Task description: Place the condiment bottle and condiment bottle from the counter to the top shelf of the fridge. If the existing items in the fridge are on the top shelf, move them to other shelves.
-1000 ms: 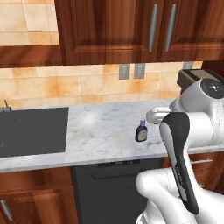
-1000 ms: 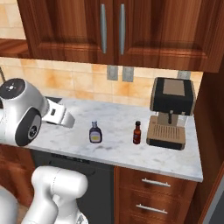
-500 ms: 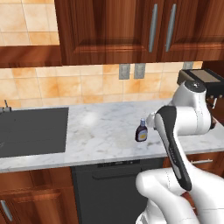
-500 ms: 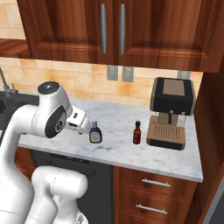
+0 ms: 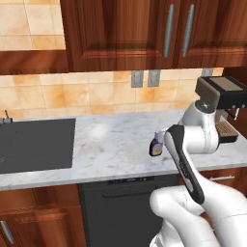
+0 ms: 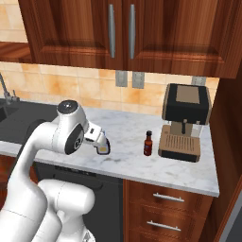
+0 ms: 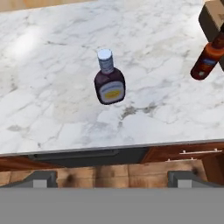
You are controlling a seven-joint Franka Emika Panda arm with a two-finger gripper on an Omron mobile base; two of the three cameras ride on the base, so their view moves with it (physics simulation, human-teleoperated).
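On the marbled counter stands the squat condiment bottle, with a dark body, a yellow label and a pale cap. It also shows beside my arm as the squat bottle. The slim dark red condiment bottle stands to its right, near the coffee machine, and appears as the red bottle at the hand view's right edge. My gripper is open and empty, hovering on the near side of the squat bottle without touching it. In the right base view the gripper partly covers that bottle. The fridge, its shelves and the existing items are out of view.
A black and tan coffee machine stands at the counter's right end, close to the red bottle. A dark sink lies at the left. Wooden wall cabinets hang overhead. Drawers and a dark dishwasher front sit below the counter edge.
My arm has swung its hand from up high down and in towards the squat bottle. The jaws have stayed open. Both bottles have kept their places.
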